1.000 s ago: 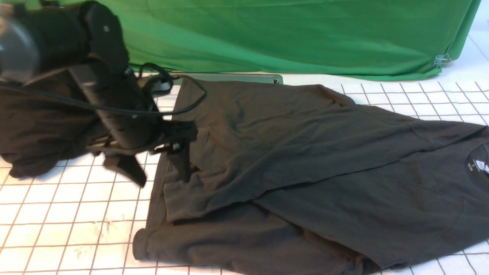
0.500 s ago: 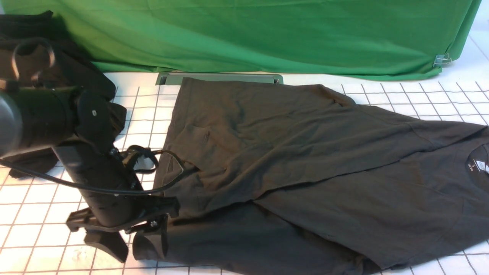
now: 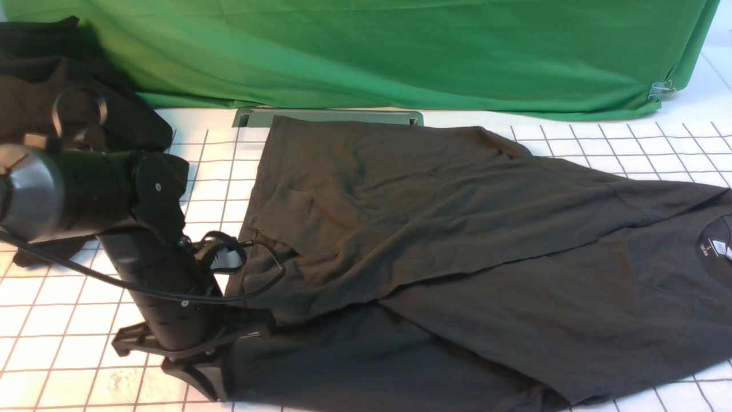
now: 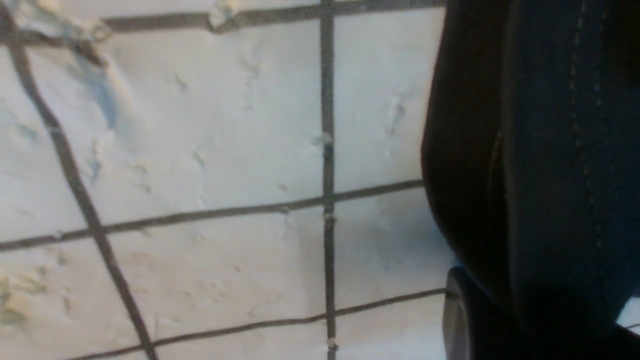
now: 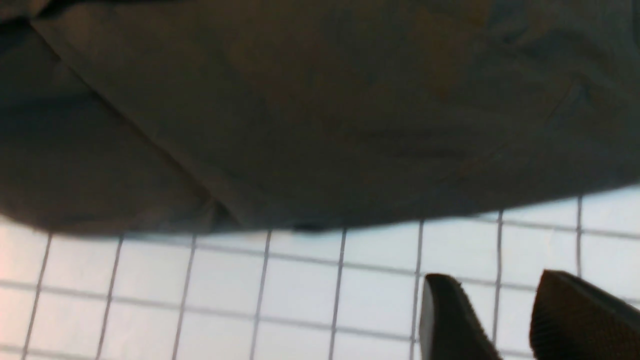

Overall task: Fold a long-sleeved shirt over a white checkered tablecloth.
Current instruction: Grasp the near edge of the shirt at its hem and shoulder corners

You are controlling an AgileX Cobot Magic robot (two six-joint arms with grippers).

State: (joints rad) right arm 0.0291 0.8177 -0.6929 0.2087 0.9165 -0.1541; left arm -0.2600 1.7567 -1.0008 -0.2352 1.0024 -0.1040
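Although 1 flap, likely a sleeve with its side, already lies folded diagonally across the body, the long-sleeved shirt is far from a finished bundle. It spreads from the middle of the white checkered tablecloth to its right edge, with the neck label near that edge and the hem toward the left. The left gripper is pinched closed on the hem's near-left corner, so the lengthwise fold looks barely begun. The right gripper hovers over bare squares beside a shirt edge, its jaws slightly apart and empty. Bringing the hem to the collar is not yet done.
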